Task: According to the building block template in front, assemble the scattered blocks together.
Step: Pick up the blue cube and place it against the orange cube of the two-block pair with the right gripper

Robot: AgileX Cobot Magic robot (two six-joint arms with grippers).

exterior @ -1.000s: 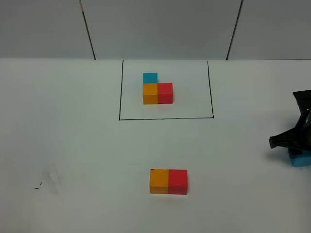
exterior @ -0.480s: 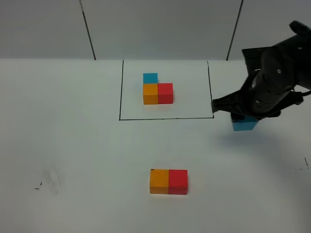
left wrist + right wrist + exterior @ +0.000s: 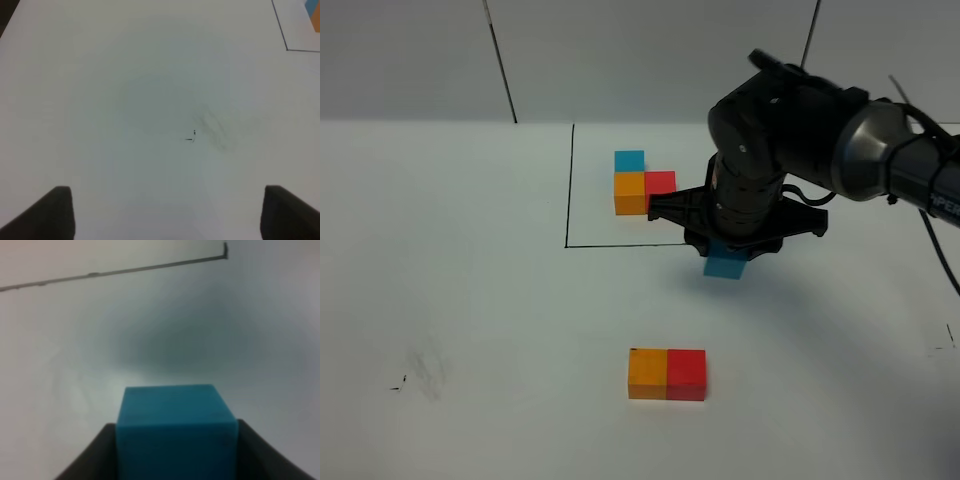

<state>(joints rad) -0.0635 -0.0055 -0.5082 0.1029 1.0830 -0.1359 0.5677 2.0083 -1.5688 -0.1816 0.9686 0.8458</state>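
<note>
The blue cube (image 3: 725, 265), matte and sky-coloured, hangs clamped in the right gripper (image 3: 728, 252) just in front of the template (image 3: 643, 183). The orange and red cubes (image 3: 666, 373) sit joined farther in front of it. Only the left wrist view shows the left gripper (image 3: 170, 215), its jaws wide and holding nothing. The lettering (image 3: 945, 205) on the right arm (image 3: 880, 160) is cut off and unreadable.
</note>
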